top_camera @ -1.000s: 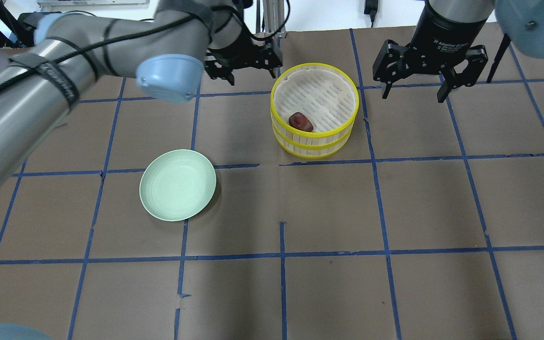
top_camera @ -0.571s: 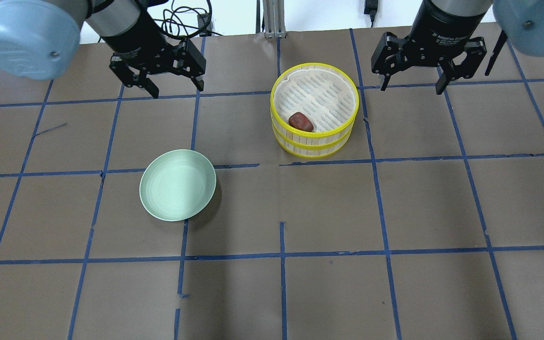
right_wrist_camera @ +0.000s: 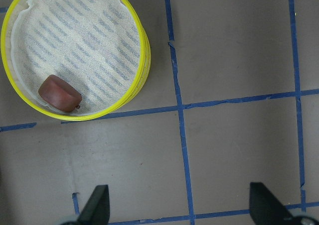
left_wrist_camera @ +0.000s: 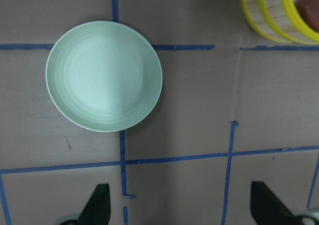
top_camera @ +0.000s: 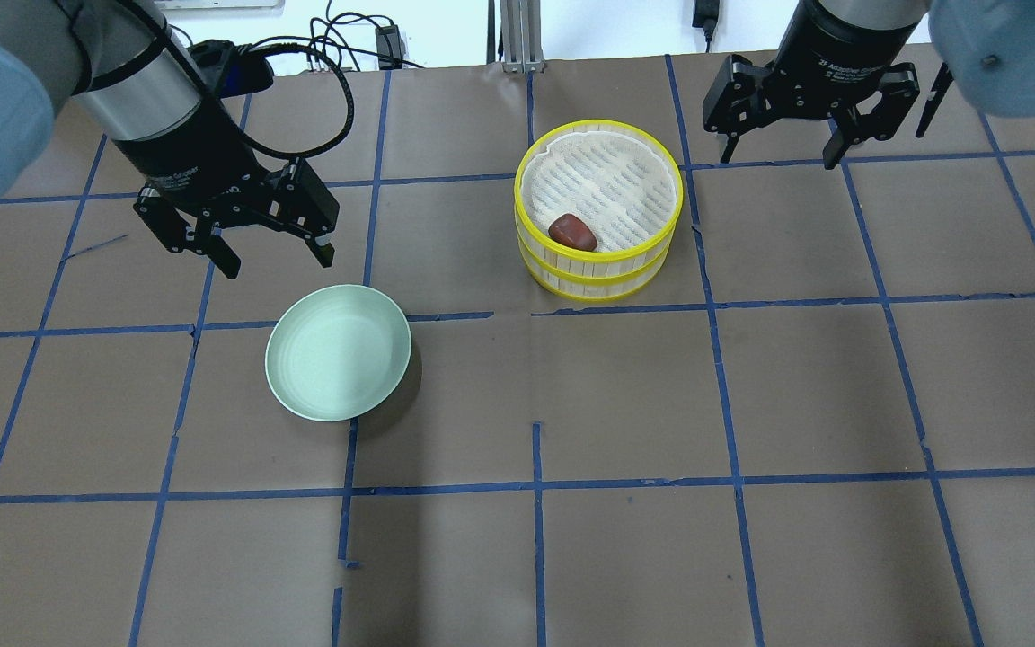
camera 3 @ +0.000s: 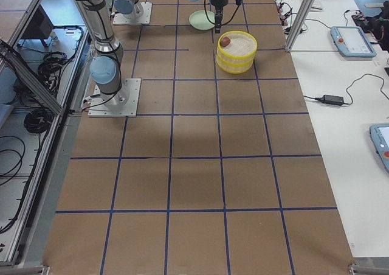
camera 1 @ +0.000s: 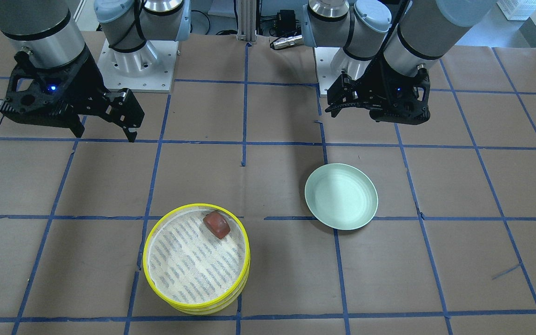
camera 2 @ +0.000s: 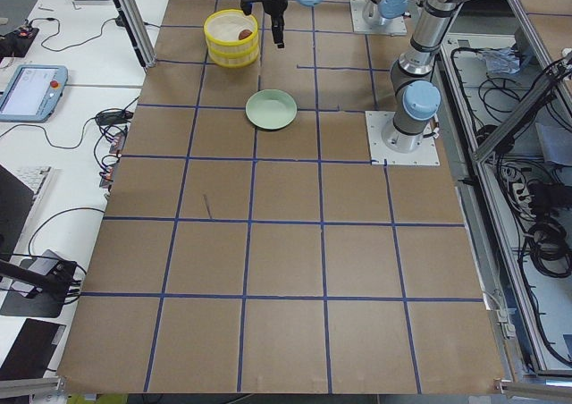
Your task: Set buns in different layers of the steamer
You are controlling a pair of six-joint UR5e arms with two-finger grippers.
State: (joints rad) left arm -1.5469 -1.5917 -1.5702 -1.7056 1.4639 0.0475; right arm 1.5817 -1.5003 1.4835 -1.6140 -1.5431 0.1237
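Observation:
The steamer point(top_camera: 598, 274) is a stack of yellow-rimmed trays at the far middle of the table. The dark reddish-brown bun point(top_camera: 572, 233) lies on the top tray's mesh by the near rim. It also shows in the front view point(camera 1: 216, 224) and the right wrist view point(right_wrist_camera: 60, 94). The off-white bun shows in no view. My left gripper point(top_camera: 279, 261) is open and empty, hovering just behind the pale green plate point(top_camera: 338, 352). My right gripper point(top_camera: 776, 157) is open and empty, to the right of the steamer and a little behind it.
The plate point(left_wrist_camera: 103, 75) is empty and sits left of the steamer and nearer to me. The table is brown paper with a blue tape grid. A metal post point(top_camera: 511, 36) stands at the far edge behind the steamer.
My left arm has swung away from behind the steamer, leftward and then nearer, to just behind the plate. My right gripper has drifted slightly farther back. The steamer, bun and plate have not moved.

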